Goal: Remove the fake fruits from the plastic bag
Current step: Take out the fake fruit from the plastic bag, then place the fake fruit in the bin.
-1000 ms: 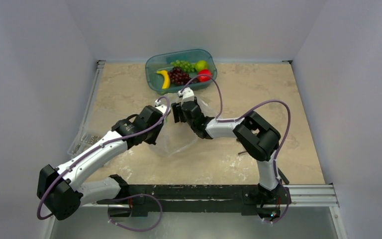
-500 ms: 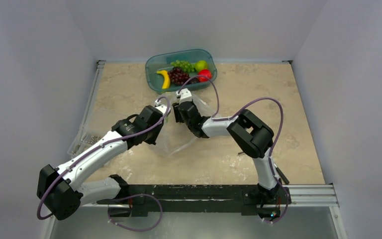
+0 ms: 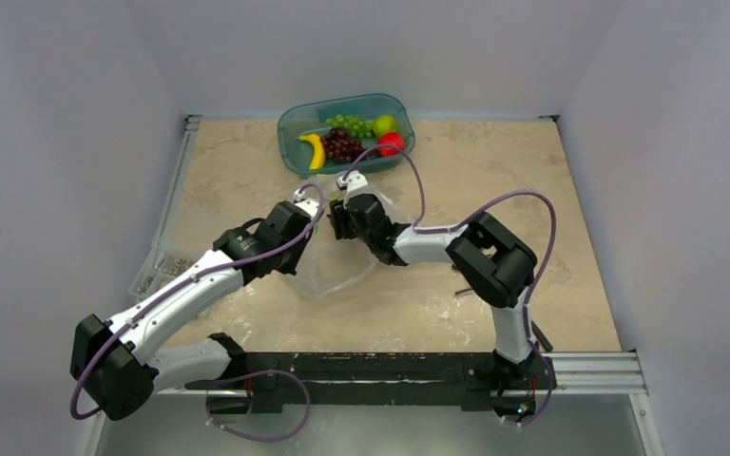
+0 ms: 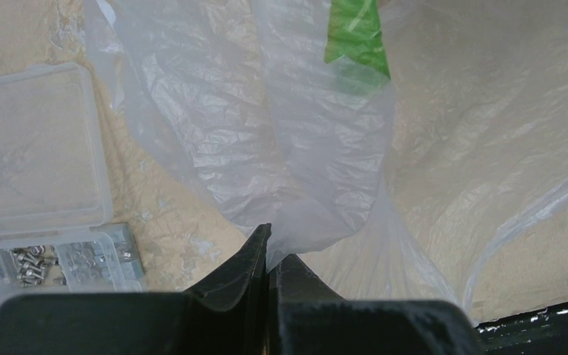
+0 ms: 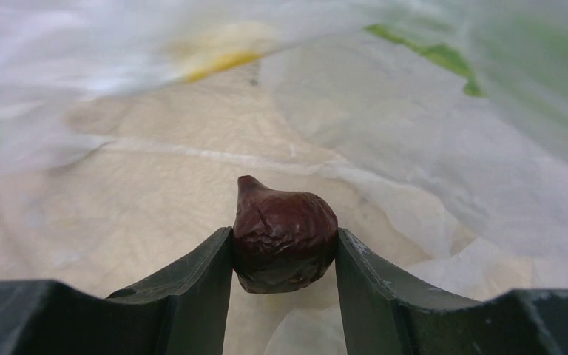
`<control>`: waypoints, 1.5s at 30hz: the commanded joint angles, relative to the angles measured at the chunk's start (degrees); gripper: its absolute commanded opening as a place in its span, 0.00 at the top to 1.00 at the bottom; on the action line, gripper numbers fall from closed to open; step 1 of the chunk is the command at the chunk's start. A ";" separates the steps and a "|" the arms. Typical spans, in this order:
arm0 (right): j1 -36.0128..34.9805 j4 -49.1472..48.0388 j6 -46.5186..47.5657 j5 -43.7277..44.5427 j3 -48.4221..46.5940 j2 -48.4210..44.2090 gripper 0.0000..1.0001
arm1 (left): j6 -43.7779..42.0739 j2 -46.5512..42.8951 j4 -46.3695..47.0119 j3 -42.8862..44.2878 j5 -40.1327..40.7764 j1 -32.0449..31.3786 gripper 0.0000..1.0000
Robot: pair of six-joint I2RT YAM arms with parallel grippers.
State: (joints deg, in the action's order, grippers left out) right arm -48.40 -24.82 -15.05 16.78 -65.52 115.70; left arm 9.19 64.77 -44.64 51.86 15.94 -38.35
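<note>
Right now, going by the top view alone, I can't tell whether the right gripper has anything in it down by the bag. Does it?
Observer: Yes. The right wrist view shows the right gripper closed on a dark brown wrinkled fruit, clamped from both sides.
Operator: Is that fruit clear of the bag?
Observer: It doesn't look so. In that view, thin film of the plastic bag spreads above and beside the fruit, so it seems to be inside the bag or at its mouth.
Operator: And the left gripper?
Observer: The left wrist view shows the left gripper shut, pinching a bunched fold of the bag.
</note>
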 commanded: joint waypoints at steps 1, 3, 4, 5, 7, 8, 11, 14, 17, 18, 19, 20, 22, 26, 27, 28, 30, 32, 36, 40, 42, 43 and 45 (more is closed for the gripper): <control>-0.15 -2.12 -3.85 -8.81 3.79 -8.14 0.88 | -0.14 -1.56 0.17 1.59 3.04 -0.24 1.00; -0.10 -1.96 -5.34 -11.67 5.73 -10.98 0.89 | 0.10 -1.71 0.17 1.55 3.53 -0.28 1.00; -0.11 -1.80 -5.84 -13.37 6.54 -12.41 0.90 | 0.17 -1.69 0.19 1.45 3.64 -0.26 1.00; -0.11 -1.48 -6.14 -14.99 7.23 -13.84 0.90 | 0.20 -1.69 0.17 1.41 3.70 -0.24 1.00; -0.14 -0.95 -6.43 -16.61 8.66 -17.07 0.93 | 0.37 -1.65 0.02 1.58 3.74 -0.24 1.00; -0.13 -0.94 -6.56 -16.61 9.38 -18.27 0.94 | 0.39 -1.66 0.00 1.58 3.83 -0.24 1.00; -0.12 -0.04 -5.79 -20.19 10.84 -22.42 0.97 | 0.39 -1.77 -0.05 1.65 4.23 -0.24 1.00; -0.11 0.82 -3.95 -21.71 11.69 -26.48 1.00 | 0.35 -1.98 -0.19 1.81 4.53 -0.28 1.00; -0.11 3.40 -2.42 -18.71 11.60 -30.77 1.00 | 0.26 -2.10 -0.08 1.59 4.62 -0.24 1.00; -0.11 3.71 -2.04 -17.34 11.83 -32.35 1.00 | 0.22 -2.04 -0.12 1.67 4.62 -0.24 1.00; -0.11 3.32 -1.64 -16.03 12.45 -34.21 1.00 | 0.21 -2.05 -0.19 1.68 4.65 -0.24 1.00; -0.11 2.34 -1.41 -14.90 13.16 -36.10 1.00 | 0.28 -2.03 -0.32 1.63 4.81 -0.24 1.00; -0.07 0.57 -1.84 -12.88 14.25 -40.06 1.00 | 0.37 -2.08 -0.38 1.50 5.07 -0.25 1.00; 0.01 -0.25 -0.33 -5.96 12.38 -42.91 1.00 | 0.13 -1.90 -0.02 1.64 4.99 -0.24 1.00; 0.17 -0.31 0.33 -4.15 11.19 -42.54 1.00 | 0.13 -1.74 -0.01 1.59 4.91 -0.24 1.00; 0.51 0.34 0.80 -2.79 9.62 -41.76 1.00 | 0.13 -1.46 0.04 1.58 4.77 -0.24 1.00; 1.57 1.19 1.40 -0.67 6.33 -39.36 1.00 | 0.08 -0.97 -0.25 1.79 4.63 -0.24 1.00; 2.95 1.24 1.55 0.71 3.52 -36.34 1.00 | 0.12 -0.82 -0.51 1.89 4.66 -0.24 1.00; 6.88 1.91 0.87 -0.45 -4.12 -28.19 1.00 | 0.04 -0.85 -0.49 1.67 5.11 -0.24 1.00; 11.78 3.19 -1.87 -4.82 -14.88 -15.96 1.00 | -0.30 -0.55 -0.17 1.52 3.90 -0.24 1.00; 14.02 4.00 -3.42 -7.06 -20.13 -10.38 1.00 | -0.48 -0.05 -0.18 1.71 2.78 -0.32 1.00; 14.90 4.00 -3.67 -7.48 -22.63 -7.50 1.00 | -0.57 0.34 -0.40 1.86 2.11 -0.37 1.00; 16.38 5.20 -4.38 -7.97 -28.01 -1.84 1.00 | -0.67 0.75 -0.44 2.05 1.69 -0.62 1.00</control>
State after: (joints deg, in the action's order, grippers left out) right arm -34.96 -21.06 -16.99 11.33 -84.68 106.80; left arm 9.34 64.69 -45.50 51.88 19.25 -38.39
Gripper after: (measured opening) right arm 0.462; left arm 0.003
